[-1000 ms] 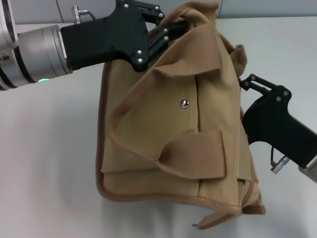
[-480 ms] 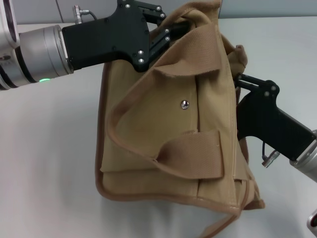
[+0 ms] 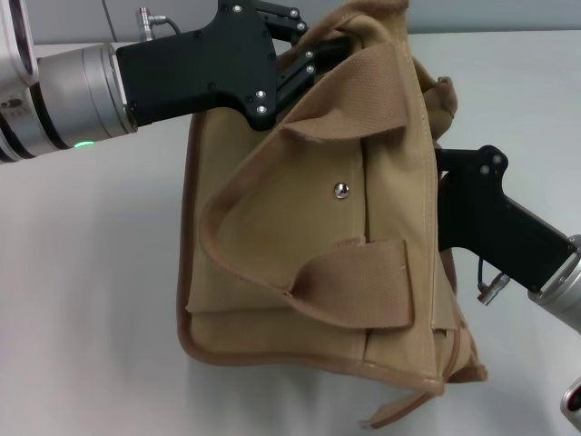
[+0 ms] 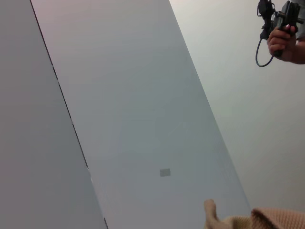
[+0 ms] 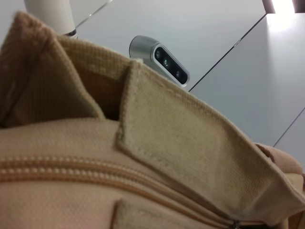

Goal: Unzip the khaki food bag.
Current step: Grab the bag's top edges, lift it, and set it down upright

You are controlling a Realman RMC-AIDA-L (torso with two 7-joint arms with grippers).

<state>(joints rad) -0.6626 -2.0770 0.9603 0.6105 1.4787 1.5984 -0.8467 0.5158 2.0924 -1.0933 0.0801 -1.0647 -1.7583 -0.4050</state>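
Bag (image 3: 309, 245), khaki, on table (image 3: 91, 300), front pocket up; left tool (image 3: 304, 54) clamped on top far corner as anchor; right tool (image 3: 442, 163) tucked behind right edge toward closed zipper (image 5: 71, 168), fingers nearly shut and closing.

Khaki food bag (image 3: 309, 245) between left claw (image 3: 304, 54) and right claw (image 3: 442, 168).

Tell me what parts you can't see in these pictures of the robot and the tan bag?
- Right gripper: head view, fingertips hidden behind the khaki food bag.
- Left gripper: head view, fingertips buried in the bag's top folds.
- Zipper: right wrist view, its pull is only partly visible; the bottom edge cuts it off.
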